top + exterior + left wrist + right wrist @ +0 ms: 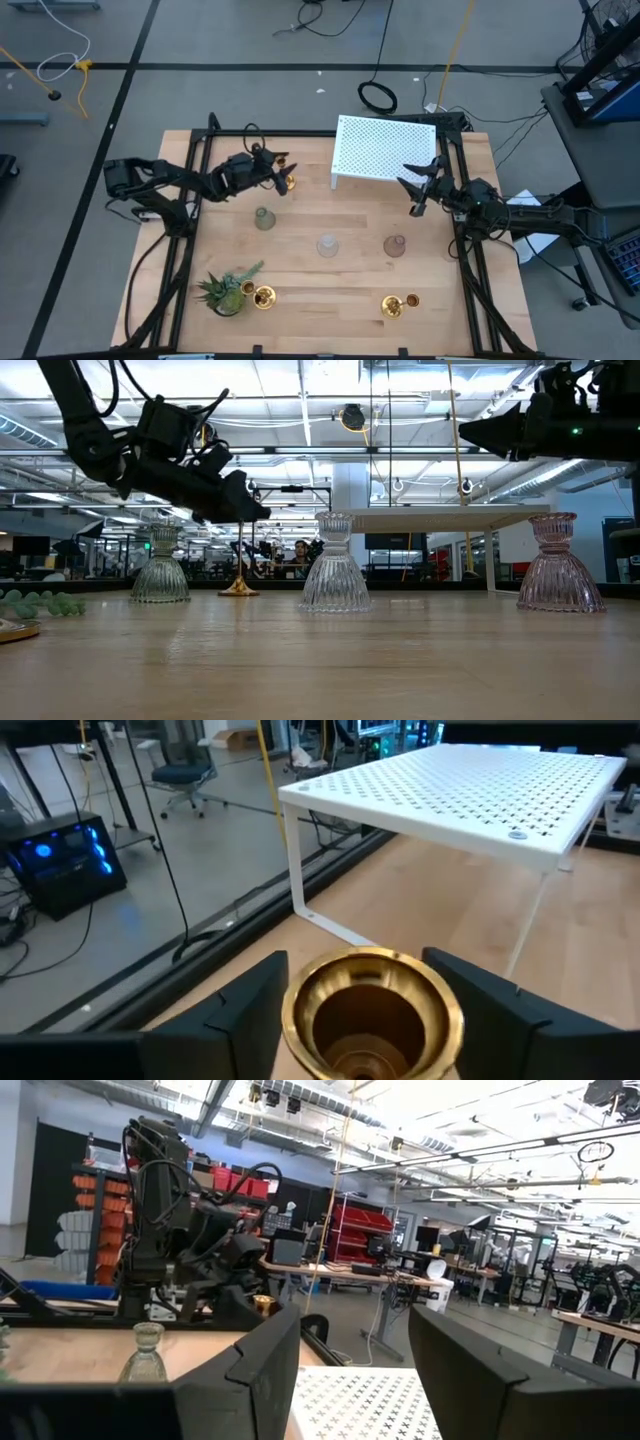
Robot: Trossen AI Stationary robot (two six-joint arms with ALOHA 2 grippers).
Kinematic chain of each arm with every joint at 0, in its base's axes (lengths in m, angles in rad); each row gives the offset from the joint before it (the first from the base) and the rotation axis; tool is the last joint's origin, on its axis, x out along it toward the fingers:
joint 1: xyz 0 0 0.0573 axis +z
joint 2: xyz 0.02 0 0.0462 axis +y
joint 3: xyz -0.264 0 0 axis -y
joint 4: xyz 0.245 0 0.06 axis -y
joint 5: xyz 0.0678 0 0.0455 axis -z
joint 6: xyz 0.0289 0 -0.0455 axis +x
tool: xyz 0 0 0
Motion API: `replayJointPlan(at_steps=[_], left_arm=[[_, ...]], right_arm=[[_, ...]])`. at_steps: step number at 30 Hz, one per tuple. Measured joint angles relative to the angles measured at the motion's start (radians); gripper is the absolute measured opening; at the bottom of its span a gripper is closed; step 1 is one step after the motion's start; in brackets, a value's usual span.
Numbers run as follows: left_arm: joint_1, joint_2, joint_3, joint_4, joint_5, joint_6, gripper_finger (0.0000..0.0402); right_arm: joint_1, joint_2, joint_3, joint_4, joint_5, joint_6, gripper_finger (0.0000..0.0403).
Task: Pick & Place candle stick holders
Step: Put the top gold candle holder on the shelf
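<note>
Brass candle holder (372,1015), cup mouth uppermost, sat between the left gripper's (365,1020) fingers, upper left of centre in the high view; contact could not be confirmed. Judged rigid, polished, slippery; best taken at the thin stem. Three glass holders (327,245) stood mid-frame, probably heavier and chippable; best taken by the neck. Right gripper (421,190) hung empty, jaws apart, beside the white perforated shelf (385,150). Wooden table (330,300); open workshop behind.
</note>
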Motion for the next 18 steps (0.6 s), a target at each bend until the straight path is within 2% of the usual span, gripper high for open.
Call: replayJointPlan(at_steps=[10, 18], left_arm=[[-0.024, 0.0, 0.0, -0.028, -0.014, -0.035, 0.0095], [-0.076, -0.026, 0.038, -0.019, -0.013, -0.051, 0.009]], right_arm=[[0.0, 0.0, 0.0, -0.016, 0.0, 0.037, 0.018], [0.0, 0.001, 0.0, -0.009, -0.002, 0.071, 0.018]])
